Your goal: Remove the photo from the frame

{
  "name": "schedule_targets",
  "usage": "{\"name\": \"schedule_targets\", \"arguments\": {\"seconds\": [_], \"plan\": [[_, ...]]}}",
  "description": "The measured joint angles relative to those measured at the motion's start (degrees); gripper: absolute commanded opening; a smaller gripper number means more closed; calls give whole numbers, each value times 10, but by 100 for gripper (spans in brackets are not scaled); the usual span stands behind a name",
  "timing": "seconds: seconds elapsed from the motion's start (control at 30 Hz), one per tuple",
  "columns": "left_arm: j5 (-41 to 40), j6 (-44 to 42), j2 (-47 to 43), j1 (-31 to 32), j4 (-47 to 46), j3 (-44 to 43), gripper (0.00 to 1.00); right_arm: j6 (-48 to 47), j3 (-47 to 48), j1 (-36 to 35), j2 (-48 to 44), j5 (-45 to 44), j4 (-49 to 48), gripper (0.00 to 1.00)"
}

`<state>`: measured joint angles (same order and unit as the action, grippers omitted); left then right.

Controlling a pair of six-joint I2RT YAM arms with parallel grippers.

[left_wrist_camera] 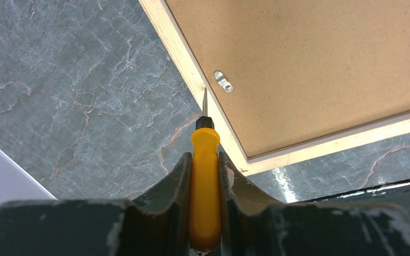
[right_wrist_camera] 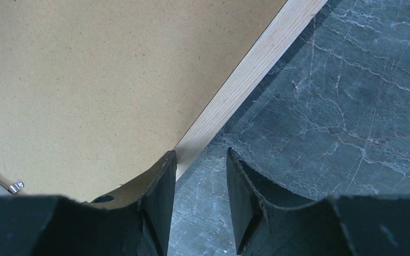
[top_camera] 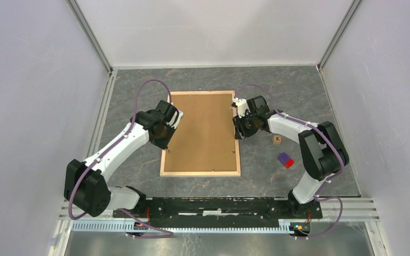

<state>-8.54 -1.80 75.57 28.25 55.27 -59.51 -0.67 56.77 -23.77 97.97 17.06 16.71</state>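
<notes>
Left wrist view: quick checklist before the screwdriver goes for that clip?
1. Frame back side up, backing panel exposed: ok.
2. Left gripper jaws shut on screwdriver, shaft straight out: ok.
3. Tip engaged with clip: not ok, it points at the wood edge beside the clip.
4. Right gripper jaws open at the frame's right edge; bracing contact: cannot tell.
5. Wooden cube and blue-red block clear of the frame: ok.

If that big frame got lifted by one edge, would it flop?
Probably stiff: the frame has solid-looking wood edges. Lying flat on the table, it should slide rather than roll or tip. Its front faces down unseen, so treat it as breakable.
</notes>
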Motion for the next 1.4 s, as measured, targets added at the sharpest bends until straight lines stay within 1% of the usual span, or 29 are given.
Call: {"name": "schedule_targets", "arguments": {"seconds": [0.2, 0.77, 1.1, 1.4], "plan": [[-4, 25, 10, 0, -14, 0, 2, 4, -3, 4, 0, 6, -4, 45], [1, 41, 30, 0, -27, 6, 2, 7, -3, 5, 0, 9, -5, 44], [19, 42, 31, 3, -29, 6, 2, 7, -3, 5, 0, 9, -5, 45], [54, 41, 29, 15, -39, 6, 2, 8, -3, 6, 1, 9, -5, 44]]}}
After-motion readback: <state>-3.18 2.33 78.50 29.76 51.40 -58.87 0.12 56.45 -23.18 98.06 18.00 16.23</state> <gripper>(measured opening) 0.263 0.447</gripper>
